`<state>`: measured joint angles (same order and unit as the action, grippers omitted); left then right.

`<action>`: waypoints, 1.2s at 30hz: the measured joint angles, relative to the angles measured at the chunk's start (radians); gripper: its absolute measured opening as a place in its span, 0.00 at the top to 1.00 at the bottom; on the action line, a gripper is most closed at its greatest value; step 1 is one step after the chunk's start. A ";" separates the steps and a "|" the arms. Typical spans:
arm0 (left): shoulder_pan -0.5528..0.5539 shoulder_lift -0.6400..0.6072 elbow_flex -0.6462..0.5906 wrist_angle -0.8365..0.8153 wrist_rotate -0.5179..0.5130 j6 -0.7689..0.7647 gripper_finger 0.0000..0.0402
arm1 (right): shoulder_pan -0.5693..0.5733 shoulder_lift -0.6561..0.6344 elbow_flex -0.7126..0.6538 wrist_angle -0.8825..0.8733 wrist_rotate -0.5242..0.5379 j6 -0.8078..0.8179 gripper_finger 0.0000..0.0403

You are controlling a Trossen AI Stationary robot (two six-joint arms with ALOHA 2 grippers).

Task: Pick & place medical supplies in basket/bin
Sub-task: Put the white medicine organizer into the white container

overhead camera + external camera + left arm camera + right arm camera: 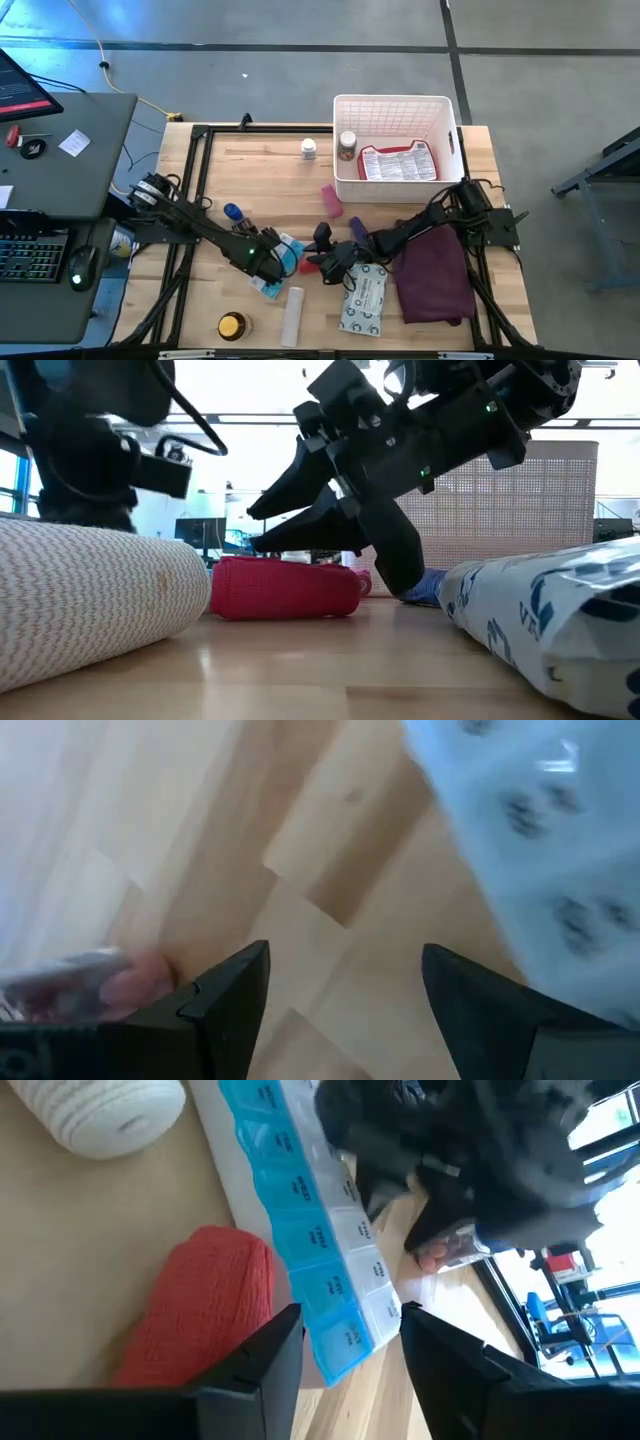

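Two parted fingers of the right gripper (350, 1342) straddle the blue pill strip's (310, 1230) end (red roll (205, 1315) beside).

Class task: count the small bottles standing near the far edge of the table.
2. A white-capped bottle stands on the table left of the white basket; an amber bottle stands inside the basket's left end. Others may be hidden.

A robotics lab or workshop. A wooden counter (260, 175) with a black frame stands on a bare grey concrete floor (300, 60) crossed by dark seams. Beside it a grey desk (60, 150) carries a keyboard (30, 255), a mouse (80, 265) and a monitor's corner (22, 88), with cables (110, 60) trailing over the floor. The low view looks toward bright windows (240, 450) and more equipment behind.
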<state>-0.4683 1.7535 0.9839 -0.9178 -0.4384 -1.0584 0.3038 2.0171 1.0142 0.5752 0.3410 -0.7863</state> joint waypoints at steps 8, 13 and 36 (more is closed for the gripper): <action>0.127 0.000 -0.019 0.063 -0.135 0.038 0.26 | 0.000 0.000 0.000 -0.004 0.033 0.000 0.61; 0.192 0.000 -0.013 0.074 -0.090 0.116 0.26 | 0.002 0.000 0.000 -0.011 0.073 0.046 0.61; -0.168 -0.095 0.080 0.089 -0.041 0.036 0.26 | 0.060 0.000 0.000 0.039 0.081 0.159 0.66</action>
<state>-0.6368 1.6585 1.0642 -0.8291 -0.4796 -1.0222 0.3634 2.0171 1.0142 0.6141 0.4222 -0.6277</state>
